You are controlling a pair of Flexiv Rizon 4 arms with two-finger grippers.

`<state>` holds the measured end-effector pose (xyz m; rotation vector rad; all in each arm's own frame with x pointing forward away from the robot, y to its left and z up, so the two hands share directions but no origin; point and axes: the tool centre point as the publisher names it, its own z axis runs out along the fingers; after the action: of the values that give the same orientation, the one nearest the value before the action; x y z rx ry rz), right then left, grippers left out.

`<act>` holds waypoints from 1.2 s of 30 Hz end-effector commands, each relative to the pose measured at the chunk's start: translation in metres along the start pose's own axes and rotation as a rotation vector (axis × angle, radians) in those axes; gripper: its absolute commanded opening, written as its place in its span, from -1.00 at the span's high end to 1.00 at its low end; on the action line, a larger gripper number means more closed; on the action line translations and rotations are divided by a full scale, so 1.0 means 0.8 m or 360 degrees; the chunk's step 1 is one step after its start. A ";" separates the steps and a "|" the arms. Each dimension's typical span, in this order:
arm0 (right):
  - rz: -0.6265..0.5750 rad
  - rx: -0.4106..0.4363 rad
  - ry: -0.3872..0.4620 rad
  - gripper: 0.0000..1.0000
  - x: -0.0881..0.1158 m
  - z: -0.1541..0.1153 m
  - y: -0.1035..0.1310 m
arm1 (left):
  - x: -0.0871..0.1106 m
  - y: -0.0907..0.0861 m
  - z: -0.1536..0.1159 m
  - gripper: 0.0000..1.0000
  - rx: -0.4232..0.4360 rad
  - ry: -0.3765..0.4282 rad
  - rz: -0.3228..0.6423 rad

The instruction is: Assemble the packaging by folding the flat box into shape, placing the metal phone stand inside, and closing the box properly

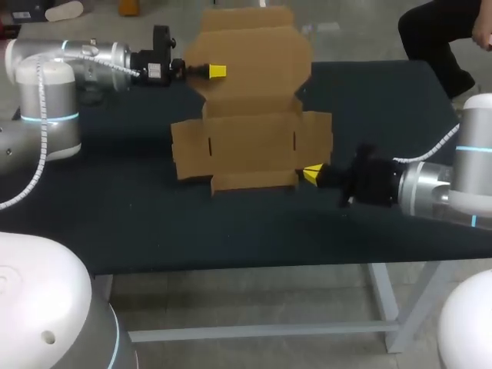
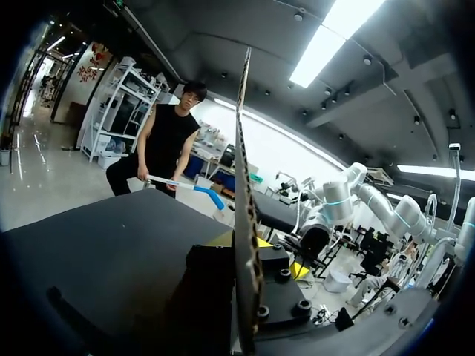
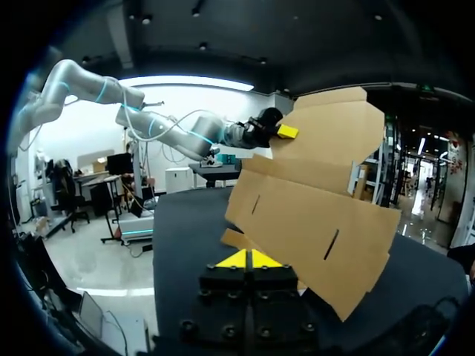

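Mid-fold on flat box, centre of table, with far panel tipped up and near panels lying low. Clamping far panel's left edge with left gripper, one finger on each side of the cardboard. Pressing right gripper at near right corner, tips clenched together; can't tell whether any flap is pinched between them. No sign of metal phone stand in any view.

Suggested handling for this step:
- Grip firmly on the left but don't yank, to avoid tearing or dragging the sheet.
- Fold only along scored lines, side walls first, then tabs into slots.
- Use right tips as corner anchor while raising far panel.
- Avoid twisting.
- Leave cavity open for the stand.
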<state>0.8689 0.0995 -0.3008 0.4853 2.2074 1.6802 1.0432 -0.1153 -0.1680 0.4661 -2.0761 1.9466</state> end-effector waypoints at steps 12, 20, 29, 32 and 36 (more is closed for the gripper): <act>-0.0035 0.0019 0.0021 1.00 0.005 0.022 -0.003 | 0.002 -0.006 0.005 1.00 -0.0075 0.0027 0.0049; -0.0034 0.0032 0.0034 1.00 0.008 0.030 -0.005 | -0.006 -0.003 0.002 1.00 -0.0063 0.0018 0.0023; -0.0066 0.0067 0.0019 1.00 0.013 0.040 -0.010 | -0.007 0.001 0.000 1.00 -0.0053 -0.0012 0.0076; -0.0086 0.0078 0.0008 1.00 0.016 0.044 -0.013 | -0.008 0.004 0.001 1.00 -0.0055 -0.0035 0.0094; -0.0040 0.0098 -0.0038 1.00 0.015 0.047 -0.018 | -0.008 0.006 0.001 1.00 -0.0042 -0.0060 0.0104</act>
<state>0.8733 0.1259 -0.3214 0.4606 2.2596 1.5983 1.0536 -0.1144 -0.1737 0.4237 -2.1599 1.9486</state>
